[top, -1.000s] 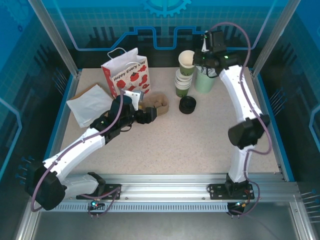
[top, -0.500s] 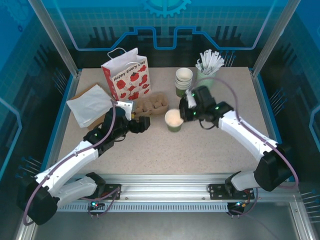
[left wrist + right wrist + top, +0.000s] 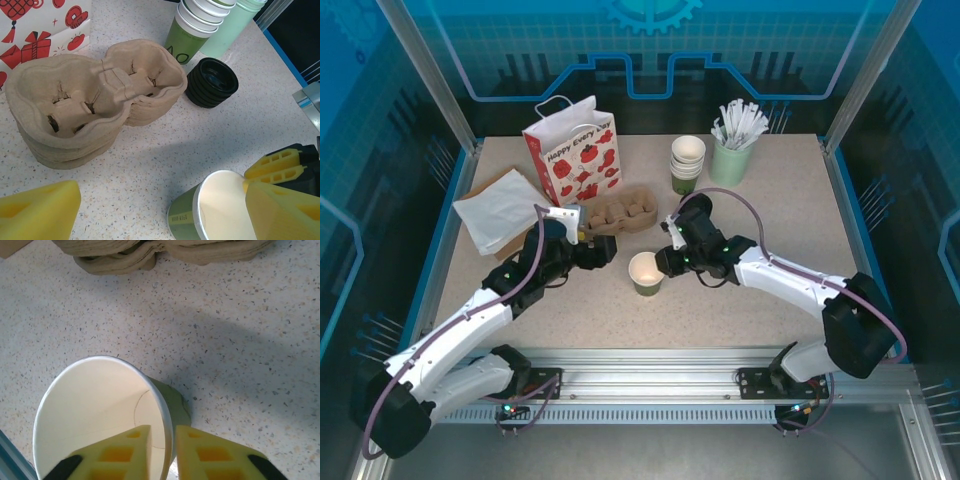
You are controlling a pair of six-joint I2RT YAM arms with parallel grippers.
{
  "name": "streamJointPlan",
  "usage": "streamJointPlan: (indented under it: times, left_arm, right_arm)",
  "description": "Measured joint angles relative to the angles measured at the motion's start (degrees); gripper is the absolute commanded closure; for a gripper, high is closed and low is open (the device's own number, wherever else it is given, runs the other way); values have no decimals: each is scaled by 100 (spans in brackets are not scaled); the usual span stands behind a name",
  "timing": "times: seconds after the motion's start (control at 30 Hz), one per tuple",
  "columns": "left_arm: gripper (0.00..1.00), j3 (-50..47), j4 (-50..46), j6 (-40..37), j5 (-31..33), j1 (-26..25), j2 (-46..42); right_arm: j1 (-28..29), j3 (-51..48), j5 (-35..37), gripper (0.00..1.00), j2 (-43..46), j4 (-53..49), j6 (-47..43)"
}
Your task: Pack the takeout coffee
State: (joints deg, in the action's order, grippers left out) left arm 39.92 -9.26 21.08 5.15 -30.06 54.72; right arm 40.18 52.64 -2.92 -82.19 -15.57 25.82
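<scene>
The takeout coffee is out of view. A lidless green paper cup with a cream inside stands upright on the table's middle. My right gripper straddles its rim from the right. In the right wrist view one finger is inside the cup and one outside, and the right gripper stands slightly open with thin gaps at the wall. My left gripper is open wide just left of the cup. In the left wrist view the cup sits by the right finger of the left gripper.
A stack of brown pulp cup carriers lies behind the grippers. Black lids sit beside nested green cups and a pale green cup of white sticks. A red-printed gift bag stands at the back left and a white paper bag lies flat beside it.
My right arm carried a lidless cup from the back stack down to the table's middle, and its fingers have slackened at the rim. My left gripper drew slightly nearer and stayed open.
</scene>
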Motion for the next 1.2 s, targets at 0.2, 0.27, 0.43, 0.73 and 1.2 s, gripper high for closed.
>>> streamJointPlan:
  times: [0.2, 0.27, 0.43, 0.73, 1.2]
  left_arm:
    - [12, 0, -28, 4, -50, 0, -24]
    - [12, 0, -31, 28, -136, -2, -24]
    - [12, 52, 94, 129, -341, -70, 133]
    - [12, 557, 186, 142, -466, -313, 870]
    - [12, 654, 208, 127, -476, -382, 1165]
  right_arm:
    - [-11, 166, 275, 40, 278, -459, -177]
    - [-107, 284, 387, 33, 568, -649, -295]
    - [-1250, 741, 627, 31, 920, -911, -560]
    - [-2293, 1775, 1305, 42, -986, -1202, -807]
    - [-2326, 2852, 1311, 63, -2750, -1233, -804]
